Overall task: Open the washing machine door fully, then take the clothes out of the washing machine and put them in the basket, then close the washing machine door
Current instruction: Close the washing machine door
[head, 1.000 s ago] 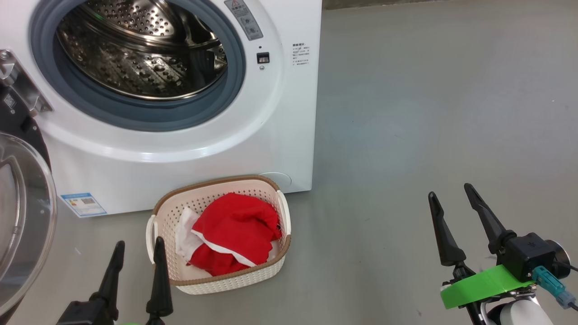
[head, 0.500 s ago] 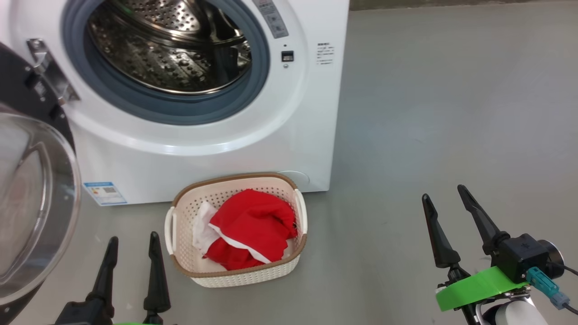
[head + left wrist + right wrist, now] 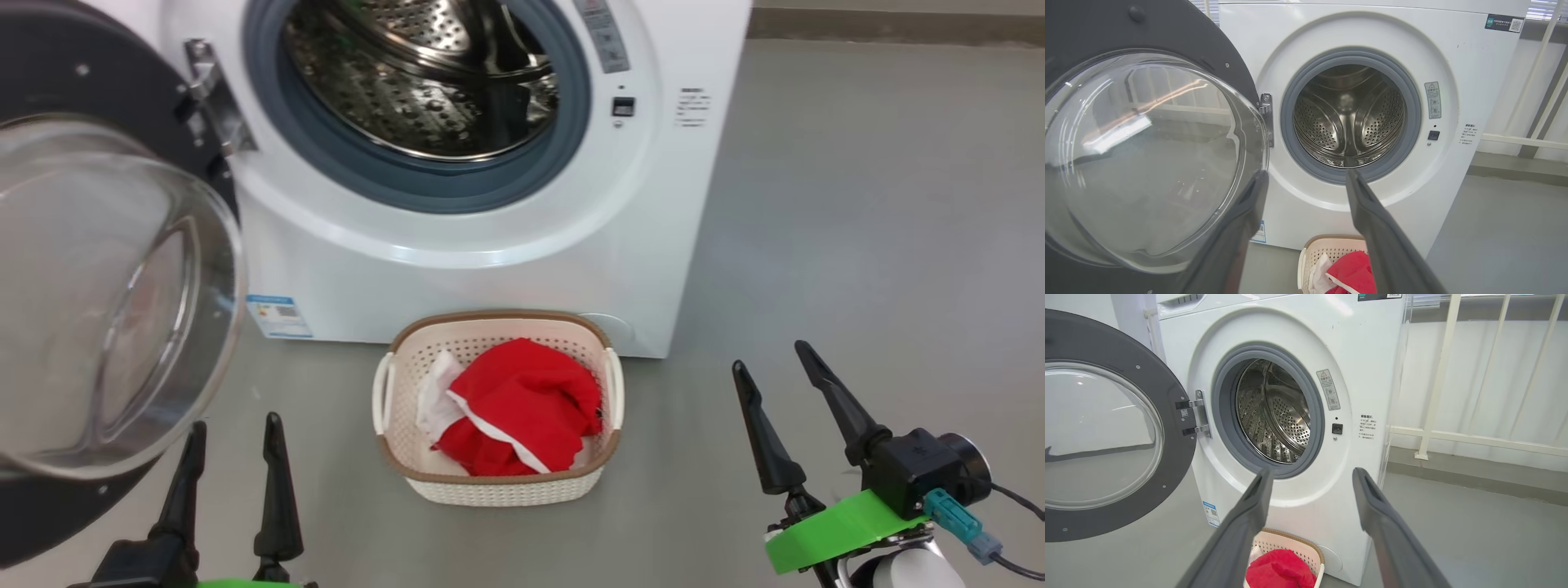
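Left claw (image 3: 234, 420) and right claw (image 3: 770, 355) hang released; clothes (image 3: 522, 400) sit in the basket (image 3: 498, 314) between them; the open washing machine door (image 3: 106, 302), just ahead-left of the left claw, likely needs a steady rim push shut.

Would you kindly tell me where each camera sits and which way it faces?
Head view: on the head, facing forward and down at the washer, open door and basket; left tool and right tool show.
Left wrist view: on the left wrist, facing the drum along its own fingers.
Right wrist view: on the right wrist, facing the washer obliquely; own fingers show.
Shared: all show door, drum, clothes in basket.
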`<state>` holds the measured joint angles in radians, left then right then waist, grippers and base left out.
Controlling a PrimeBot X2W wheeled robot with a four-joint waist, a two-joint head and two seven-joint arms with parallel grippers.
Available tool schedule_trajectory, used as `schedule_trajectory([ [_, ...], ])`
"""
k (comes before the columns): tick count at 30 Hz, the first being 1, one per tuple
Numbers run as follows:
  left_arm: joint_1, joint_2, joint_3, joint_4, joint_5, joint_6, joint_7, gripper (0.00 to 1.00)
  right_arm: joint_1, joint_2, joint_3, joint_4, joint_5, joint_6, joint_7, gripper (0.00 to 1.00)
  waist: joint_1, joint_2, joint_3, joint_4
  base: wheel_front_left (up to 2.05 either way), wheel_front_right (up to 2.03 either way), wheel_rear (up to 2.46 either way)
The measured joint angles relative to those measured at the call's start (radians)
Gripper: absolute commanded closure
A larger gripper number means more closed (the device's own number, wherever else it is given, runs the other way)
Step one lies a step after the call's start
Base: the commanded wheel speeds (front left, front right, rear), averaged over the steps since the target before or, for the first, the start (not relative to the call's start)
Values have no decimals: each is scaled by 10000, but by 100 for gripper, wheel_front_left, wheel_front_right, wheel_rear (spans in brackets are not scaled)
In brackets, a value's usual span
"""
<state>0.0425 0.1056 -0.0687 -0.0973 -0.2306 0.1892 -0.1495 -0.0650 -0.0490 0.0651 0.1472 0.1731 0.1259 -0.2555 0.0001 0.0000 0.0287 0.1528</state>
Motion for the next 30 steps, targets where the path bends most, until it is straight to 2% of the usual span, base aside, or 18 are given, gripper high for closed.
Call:
schedule_trajectory([
  [23,228,105,-79,-623,242,408,324,0,-280,-21,853,-36,-159,0,0,0,0,0,-90,2984,0,0,0],
  [30,266,127,82,-840,244,616,272,0,-462,-19,1179,-38,-159,0,0,0,0,0,-82,3610,0,0,0],
])
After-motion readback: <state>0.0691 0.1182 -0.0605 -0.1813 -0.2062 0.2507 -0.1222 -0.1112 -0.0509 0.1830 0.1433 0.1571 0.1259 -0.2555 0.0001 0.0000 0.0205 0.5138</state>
